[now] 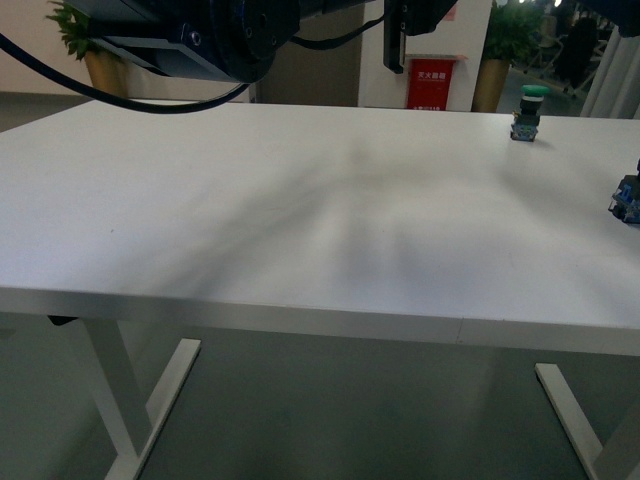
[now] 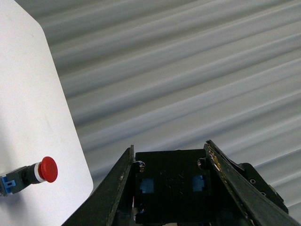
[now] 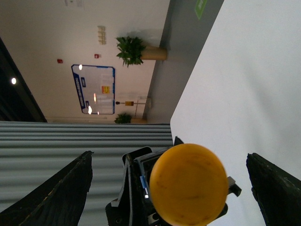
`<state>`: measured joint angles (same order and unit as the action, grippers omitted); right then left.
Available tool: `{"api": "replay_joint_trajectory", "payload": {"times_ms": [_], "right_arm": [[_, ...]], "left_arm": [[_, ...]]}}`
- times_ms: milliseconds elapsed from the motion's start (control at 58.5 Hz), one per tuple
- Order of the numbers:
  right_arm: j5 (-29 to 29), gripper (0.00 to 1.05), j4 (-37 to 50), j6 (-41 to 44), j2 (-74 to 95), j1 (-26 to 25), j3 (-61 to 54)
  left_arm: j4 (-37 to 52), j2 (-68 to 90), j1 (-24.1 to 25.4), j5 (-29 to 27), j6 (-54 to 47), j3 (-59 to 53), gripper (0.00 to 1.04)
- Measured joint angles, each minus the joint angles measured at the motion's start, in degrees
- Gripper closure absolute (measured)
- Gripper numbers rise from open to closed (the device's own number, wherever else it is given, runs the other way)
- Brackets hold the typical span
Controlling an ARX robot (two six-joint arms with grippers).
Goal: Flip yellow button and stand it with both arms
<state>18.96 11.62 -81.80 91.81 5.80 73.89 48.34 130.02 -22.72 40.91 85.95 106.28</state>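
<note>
My left gripper (image 2: 169, 149) is shut on the yellow button (image 2: 170, 186); the button's dark blocky base with two blue patches fills the gap between the black fingers (image 2: 113, 188). It is held off the table, past the table's corner. In the right wrist view the button's round yellow-orange cap (image 3: 189, 183) faces the camera, held up in the air. My right gripper (image 3: 168, 155) is open, with one finger (image 3: 70, 188) on each side of the cap and not touching it. In the front view only dark arm housings (image 1: 200, 40) show at the top; the button is out of view there.
A red-capped switch (image 2: 44, 170) stands upright near the corner of the white table (image 2: 33, 94). A green-capped switch (image 1: 530, 108) stands at the table's far right. A blue block (image 1: 628, 198) shows at the right edge.
</note>
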Motion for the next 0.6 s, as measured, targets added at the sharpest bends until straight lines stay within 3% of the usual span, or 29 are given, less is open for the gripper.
{"api": "replay_joint_trajectory", "payload": {"times_ms": [222,479,598], "right_arm": [[1.0,0.12,-2.1,0.3,0.8,0.7,2.9],[0.7,0.62,-1.7,0.4,3.0,1.0,3.0],[0.6,0.68,-1.6,-0.6,2.9,1.0,3.0]], "left_arm": [[0.0,0.0,0.0,-0.3,-0.1,0.0,0.67],[-0.1,0.0,0.1,-0.2,0.0,0.2,0.67],[-0.3,0.0,0.2,-0.1,1.4,0.6,0.68]]}}
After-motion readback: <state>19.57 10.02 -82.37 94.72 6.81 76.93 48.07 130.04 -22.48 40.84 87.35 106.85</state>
